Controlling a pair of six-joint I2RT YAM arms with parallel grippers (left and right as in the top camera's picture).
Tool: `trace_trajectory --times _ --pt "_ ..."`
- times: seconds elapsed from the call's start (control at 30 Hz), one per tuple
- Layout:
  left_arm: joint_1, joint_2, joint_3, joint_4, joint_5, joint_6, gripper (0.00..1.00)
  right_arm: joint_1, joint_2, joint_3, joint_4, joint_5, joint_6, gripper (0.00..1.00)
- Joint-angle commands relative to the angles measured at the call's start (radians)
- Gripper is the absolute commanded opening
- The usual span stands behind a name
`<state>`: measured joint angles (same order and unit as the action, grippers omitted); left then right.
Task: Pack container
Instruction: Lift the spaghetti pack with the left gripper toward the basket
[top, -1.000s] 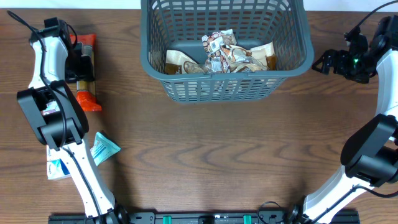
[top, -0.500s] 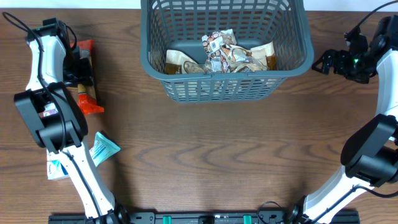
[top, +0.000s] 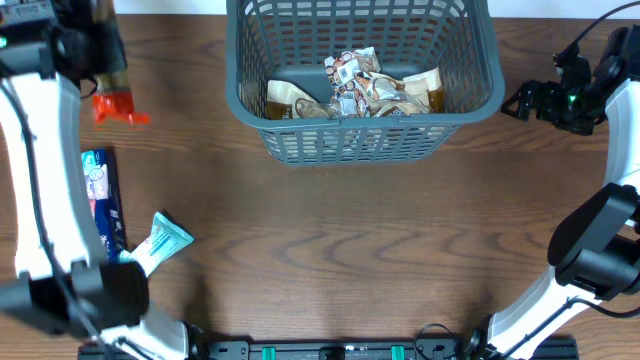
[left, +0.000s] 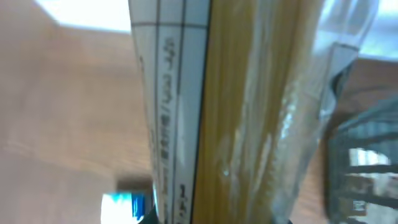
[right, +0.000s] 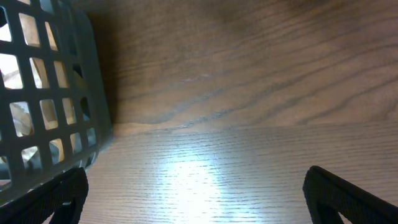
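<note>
**Top centre of the overhead view:** the container, with snack packs heaped on its base.

**Upper left:** I read my left gripper as clamped on a long pack with an orange end. The wrist view shows yellow strands under clear film.

**Right edge:** my right gripper hangs over the table, fingers spread wide with nothing between them, just beside the container's corner.

**Lower left:** a blue pack and a teal sachet lie near each other.

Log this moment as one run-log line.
left gripper: shut on noodle pack | right gripper: open, empty, beside container | container: snack packs inside
</note>
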<state>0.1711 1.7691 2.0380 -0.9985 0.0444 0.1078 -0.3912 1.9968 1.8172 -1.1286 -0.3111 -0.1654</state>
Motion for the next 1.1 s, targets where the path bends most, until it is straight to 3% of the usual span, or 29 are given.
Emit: trace_trajectory --times 0.0,0.2,0.4,0.63,1.07 --pt "-0.102 -0.095 0.029 0.081 0.001 0.187 0.06 0.011 -0.005 -0.003 -0.002 -0.011 -0.015 0.98" --pt "-0.299 -0.125 0.029 0.214 0.001 0.509 0.06 0.011 -0.005 -0.003 -0.001 -0.011 -0.015 0.98" --pt "-0.472 -0.123 0.029 0.352 0.001 0.686 0.06 0.011 -0.005 -0.003 -0.004 -0.011 -0.015 0.97" --pt "-0.596 -0.108 0.029 0.465 0.084 0.707 0.06 0.011 -0.005 -0.003 -0.006 -0.011 -0.015 0.97" --pt "-0.626 0.132 0.029 0.402 0.095 0.700 0.06 0.011 -0.005 -0.003 -0.006 -0.011 -0.015 0.97"
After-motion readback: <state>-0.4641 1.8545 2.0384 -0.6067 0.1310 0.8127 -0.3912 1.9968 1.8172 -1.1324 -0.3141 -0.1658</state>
